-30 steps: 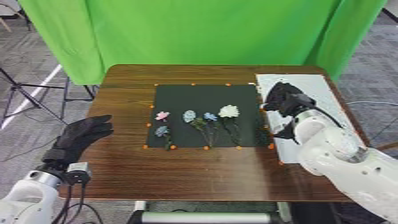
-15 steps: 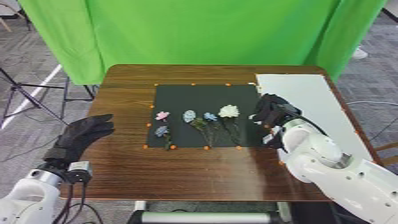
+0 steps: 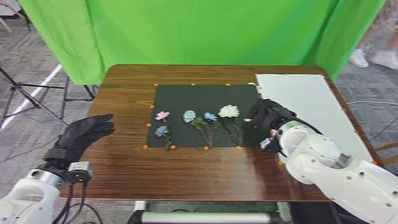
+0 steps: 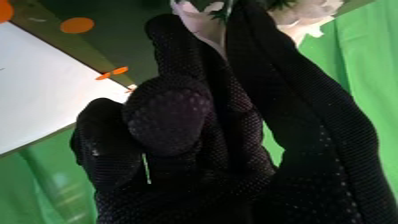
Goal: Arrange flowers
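In the head view, my right hand (image 3: 266,114) is over the black mat's right edge, just right of the white flower (image 3: 229,111). A small pale bloom (image 3: 248,120) shows at its fingertips. In the right wrist view, my right hand (image 4: 169,115) has its thumb and fingers curled round a pale flower (image 4: 202,22), whose petals stick out between the fingertips; other white petals (image 4: 306,17) are beside them. On the mat (image 3: 191,92) lie a pink flower (image 3: 162,115) and blue flowers (image 3: 189,116), (image 3: 210,116), (image 3: 162,131). My left hand (image 3: 82,134) is open, left of the mat.
A white board (image 3: 311,95) lies on the table's right side. Orange dots (image 3: 207,147) mark the mat's edges. The brown table (image 3: 209,175) extends in front of the mat, and a green curtain (image 3: 204,35) hangs behind it.
My right hand has moved left from the white board to the mat's right edge, close to the white flower. The left hand and the flowers lying on the mat have kept their places.
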Controlling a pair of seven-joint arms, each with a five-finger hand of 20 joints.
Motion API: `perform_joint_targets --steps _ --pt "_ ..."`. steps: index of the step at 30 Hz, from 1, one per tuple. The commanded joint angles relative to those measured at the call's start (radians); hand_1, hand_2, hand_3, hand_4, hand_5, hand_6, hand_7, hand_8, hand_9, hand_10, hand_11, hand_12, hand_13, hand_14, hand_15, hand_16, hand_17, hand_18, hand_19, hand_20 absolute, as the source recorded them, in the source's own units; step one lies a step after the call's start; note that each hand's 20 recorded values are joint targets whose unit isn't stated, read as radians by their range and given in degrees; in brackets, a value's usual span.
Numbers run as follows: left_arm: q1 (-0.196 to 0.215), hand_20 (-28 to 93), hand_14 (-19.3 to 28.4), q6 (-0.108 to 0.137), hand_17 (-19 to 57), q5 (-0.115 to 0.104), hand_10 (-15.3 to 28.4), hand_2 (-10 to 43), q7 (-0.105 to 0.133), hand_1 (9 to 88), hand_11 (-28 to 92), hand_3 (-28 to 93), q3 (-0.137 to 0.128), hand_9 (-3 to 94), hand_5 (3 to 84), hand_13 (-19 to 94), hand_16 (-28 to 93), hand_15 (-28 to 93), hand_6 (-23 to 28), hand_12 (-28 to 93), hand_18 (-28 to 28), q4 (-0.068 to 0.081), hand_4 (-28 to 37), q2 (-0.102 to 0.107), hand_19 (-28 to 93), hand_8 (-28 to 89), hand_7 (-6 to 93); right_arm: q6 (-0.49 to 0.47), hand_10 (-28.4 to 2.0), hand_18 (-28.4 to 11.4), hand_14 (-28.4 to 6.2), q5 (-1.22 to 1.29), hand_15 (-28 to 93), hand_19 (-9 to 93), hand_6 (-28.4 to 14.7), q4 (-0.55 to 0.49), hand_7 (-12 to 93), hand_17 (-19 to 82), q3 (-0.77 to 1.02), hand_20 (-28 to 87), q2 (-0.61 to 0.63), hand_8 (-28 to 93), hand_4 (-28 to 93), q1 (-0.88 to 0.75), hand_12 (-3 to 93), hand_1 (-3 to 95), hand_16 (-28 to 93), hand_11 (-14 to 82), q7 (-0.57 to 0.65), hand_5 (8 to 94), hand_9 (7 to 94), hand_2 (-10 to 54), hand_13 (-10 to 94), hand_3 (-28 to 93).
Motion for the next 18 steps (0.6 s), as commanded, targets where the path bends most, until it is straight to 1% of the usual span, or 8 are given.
perform_joint_targets --steps 1,9,12,13,14,15,17,18 --pt "0.007 11 19.9 -0.015 4.9 0.004 15.5 4.5 -0.006 28.2 19 60 -0.006 43.1 42.6 35 -3 18 3.7 11 13.0 0.002 -21.2 -0.005 10 -7 16.2 -0.006 -14.3 -15.7 -2.2 0.038 62 93 -0.8 -0.043 15 58 0.043 53 0.03 -8 -14 -0.011 17.8 44.1 31 10.8 -0.03 65.7 71.6 -9.5 86 64" --pt "0.005 11 19.9 -0.021 4.8 0.007 15.5 3.8 -0.006 28.4 19 59 -0.005 43.1 42.5 35 -3 17 3.5 11 13.1 0.001 -20.8 -0.003 10 -7 16.3 -0.053 -15.2 -16.1 -2.7 0.046 62 93 -1.2 -0.093 13 57 0.134 53 0.059 -8 -14 -0.058 17.7 37.5 31 9.9 -0.053 63.6 69.9 -9.5 86 63" --pt "0.002 11 19.9 -0.019 4.8 0.004 15.6 3.8 -0.003 28.4 19 59 -0.002 43.1 42.5 35 -3 17 3.5 11 13.1 0.003 -20.9 -0.001 10 -7 16.3 -0.039 -15.4 -16.9 -3.5 0.066 61 93 -1.5 -0.13 12 56 0.289 52 0.06 -8 -13 -0.152 17.8 35.9 31 9.7 -0.066 62.8 68.3 -9.5 85 63" --pt "0.008 11 19.9 -0.014 4.8 0.004 15.6 3.8 0.001 28.5 19 59 -0.003 43.1 42.5 35 -3 17 3.4 11 13.1 0.0 -20.9 -0.002 10 -7 16.3 0.027 -15.5 -17.0 -3.7 0.114 60 93 -1.5 -0.143 12 55 0.347 51 0.06 -8 -13 -0.195 17.9 35.3 31 9.7 -0.088 62.8 68.0 -9.5 85 62" --pt "0.006 11 19.9 -0.011 4.8 0.003 15.6 3.8 0.009 28.5 19 59 0.0 43.0 42.4 35 -3 17 3.4 11 13.1 0.002 -20.9 -0.001 10 -7 16.4 0.047 -15.6 -17.5 -4.2 0.174 58 92 -1.7 -0.158 12 54 0.453 50 0.05 -7 -12 -0.269 18.1 33.0 31 9.7 -0.148 62.7 67.8 -9.5 84 62" --pt "0.005 11 19.9 -0.004 4.8 0.002 15.6 3.8 0.014 28.6 19 59 0.003 43.0 42.4 35 -3 17 3.4 11 13.1 0.002 -20.9 0.001 10 -7 16.4 0.029 -15.8 -18.0 -5.4 0.272 55 88 -2.1 -0.18 12 50 0.584 48 0.034 -7 -12 -0.362 18.4 31.1 30 9.7 -0.211 62.6 67.5 -9.3 82 62" --pt "0.009 11 19.9 0.004 4.8 -0.003 15.6 3.8 0.026 28.6 19 59 0.006 43.1 42.5 35 -3 17 3.5 11 13.1 0.001 -21.0 0.004 10 -7 16.4 -0.012 -15.8 -18.8 -9.8 0.501 47 79 -2.4 -0.205 12 42 0.798 46 -0.032 -7 -12 -0.511 18.7 29.1 29 9.3 -0.342 62.5 65.6 -6.4 75 63" --pt "0.017 11 19.9 0.003 4.8 -0.003 15.6 3.9 0.031 28.6 19 59 0.003 43.2 42.7 35 -3 17 3.5 11 13.1 -0.002 -21.1 0.003 10 -7 16.4 -0.044 -15.9 -19.5 -13.0 0.599 39 68 -2.4 -0.217 12 36 0.887 46 -0.087 -7 -13 -0.568 18.8 28.1 28 8.9 -0.389 62.1 63.8 -4.5 69 64"
